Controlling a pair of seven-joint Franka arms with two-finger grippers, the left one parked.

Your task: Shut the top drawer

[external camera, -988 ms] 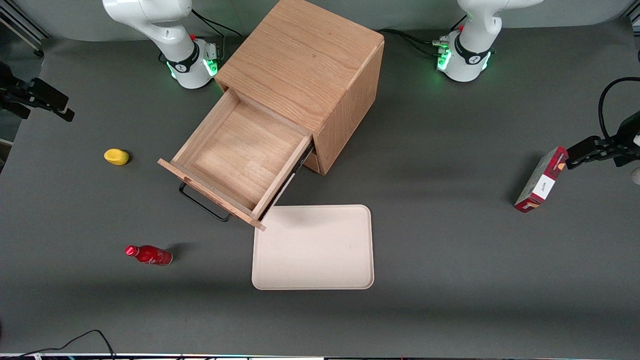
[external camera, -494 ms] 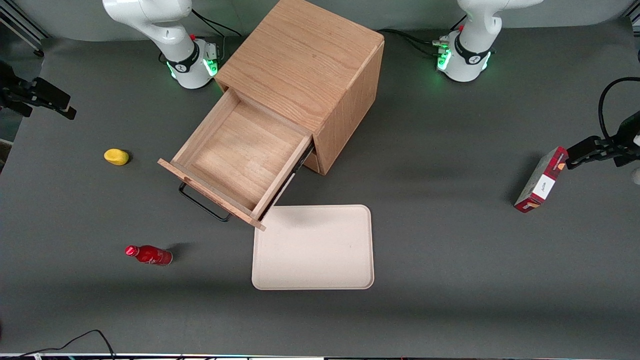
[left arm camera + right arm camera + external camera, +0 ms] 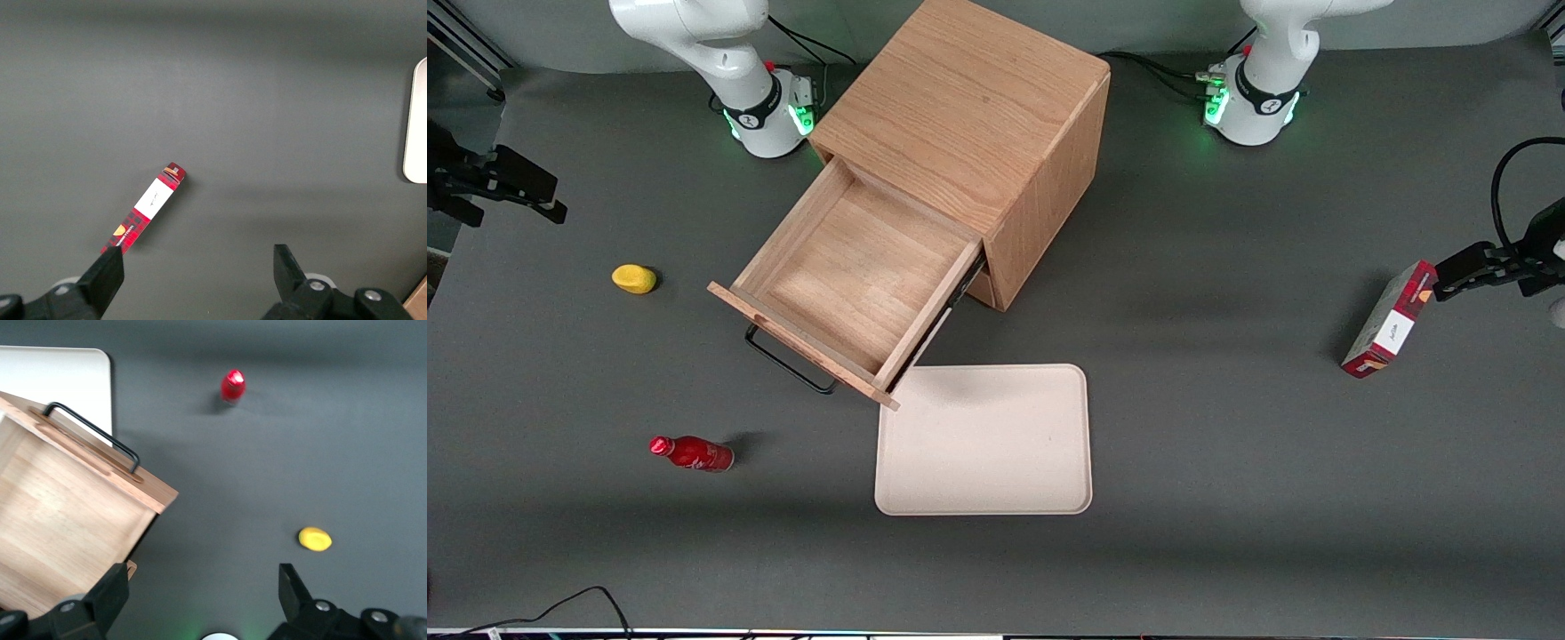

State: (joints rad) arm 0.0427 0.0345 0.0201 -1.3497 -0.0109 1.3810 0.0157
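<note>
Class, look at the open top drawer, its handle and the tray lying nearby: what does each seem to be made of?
Top drawer: light oak-like wood, matte, with visible grain. Its handle: thin black bar, probably painted metal. Tray: smooth, pale cream, with rounded corners, likely plastic or moulded fibre; the look leaves it open. The gripper hovers open above the table beside the drawer, touching nothing.

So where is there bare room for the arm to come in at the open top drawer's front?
Bare mat lies between the handle, the yellow object and the red bottle. It is crowded where the top drawer corner overhangs the tray. The end effector, open, hangs at the working arm's end.
</note>
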